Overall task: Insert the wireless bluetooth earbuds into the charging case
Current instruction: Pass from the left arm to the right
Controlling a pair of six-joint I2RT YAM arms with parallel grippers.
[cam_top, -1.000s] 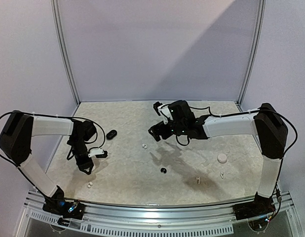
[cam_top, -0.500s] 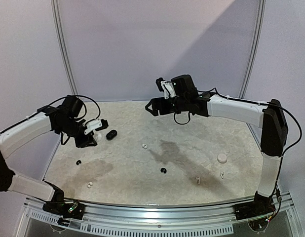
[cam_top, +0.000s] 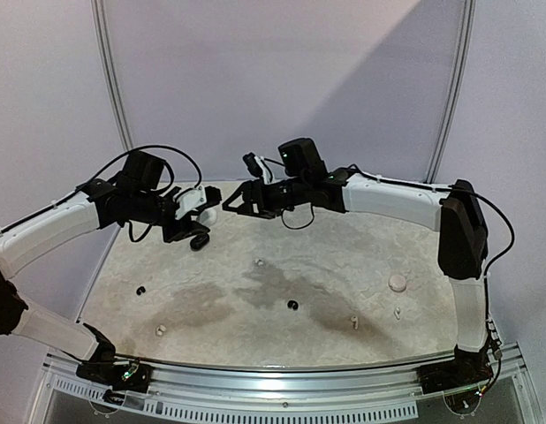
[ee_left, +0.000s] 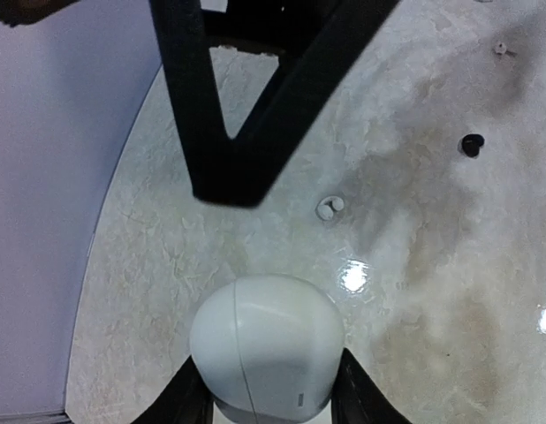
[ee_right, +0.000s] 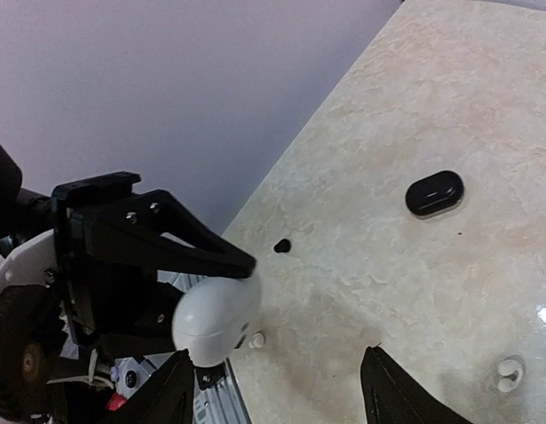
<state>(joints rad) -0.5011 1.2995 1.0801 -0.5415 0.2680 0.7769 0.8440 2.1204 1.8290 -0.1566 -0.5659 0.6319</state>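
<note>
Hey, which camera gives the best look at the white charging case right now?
Left wrist: the white charging case fills the lower frame, seam visible, clamped between the jaws. Right wrist shows it smaller, from the side; top external, only a small white blob.

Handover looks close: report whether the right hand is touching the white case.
Apart. In the left wrist view, table shows between the white case and the finger of the right hand.
</note>
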